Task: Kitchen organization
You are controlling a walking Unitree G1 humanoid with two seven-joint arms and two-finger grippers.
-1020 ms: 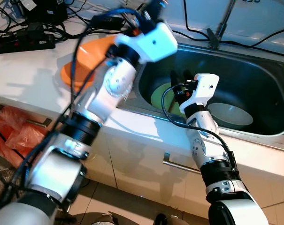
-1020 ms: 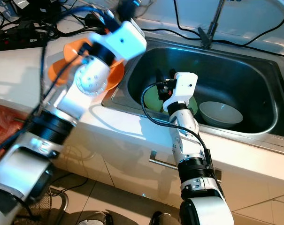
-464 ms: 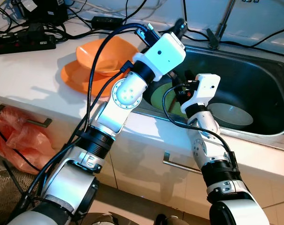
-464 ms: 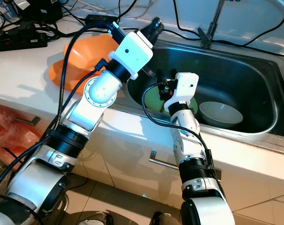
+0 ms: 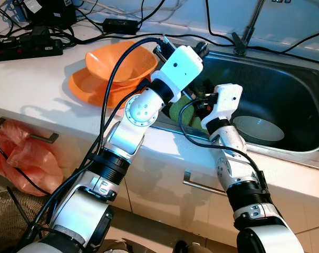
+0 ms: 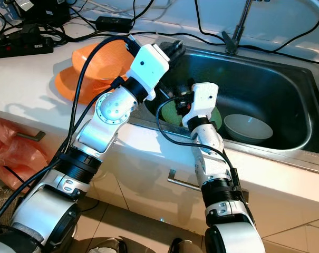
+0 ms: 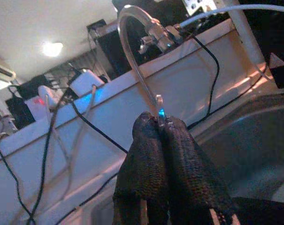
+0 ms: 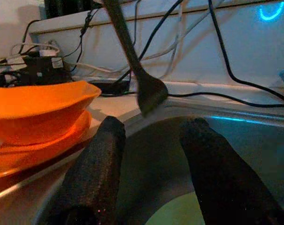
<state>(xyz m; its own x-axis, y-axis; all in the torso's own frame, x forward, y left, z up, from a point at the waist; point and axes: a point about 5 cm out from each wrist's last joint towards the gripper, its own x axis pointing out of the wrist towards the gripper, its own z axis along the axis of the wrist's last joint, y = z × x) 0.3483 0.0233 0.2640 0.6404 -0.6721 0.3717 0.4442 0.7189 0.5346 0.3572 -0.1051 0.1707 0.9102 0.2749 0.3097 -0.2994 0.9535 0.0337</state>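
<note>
White kitchen counter [image 5: 38,79] with a steel sink [image 5: 286,84] set into it, and a mess of black cables along the back wall. There's a power strip [image 5: 25,47] at the far left.

Going left to right: an orange bowl [image 5: 119,63] sits in an orange plate [image 5: 88,87] on the counter just beside the sink's left edge. Next comes the left gripper [image 6: 172,48], reaching over the sink's far-left corner. Its fingers [image 7: 172,154] are pressed together with a thin metal utensil between them, pointing toward the tap [image 7: 134,47]. Right beside it is the right gripper [image 8: 151,154], held over the sink at about rim height. Its fingers [image 8: 97,164] are spread apart and empty, aimed over a green plate [image 6: 172,113] lying on the sink bottom under both wrists. Further right in the basin is a white bowl [image 5: 259,129], apart from the green plate.

My guess at the step: the orange pieces look already stacked on the counter, so the green plate is next to come out, with the white bowl after that.

The next move probably calls for the left gripper to bring the utensil to the right one. The two arms are crowded at that corner, and the left one likely moves in closer to the right one.
</note>
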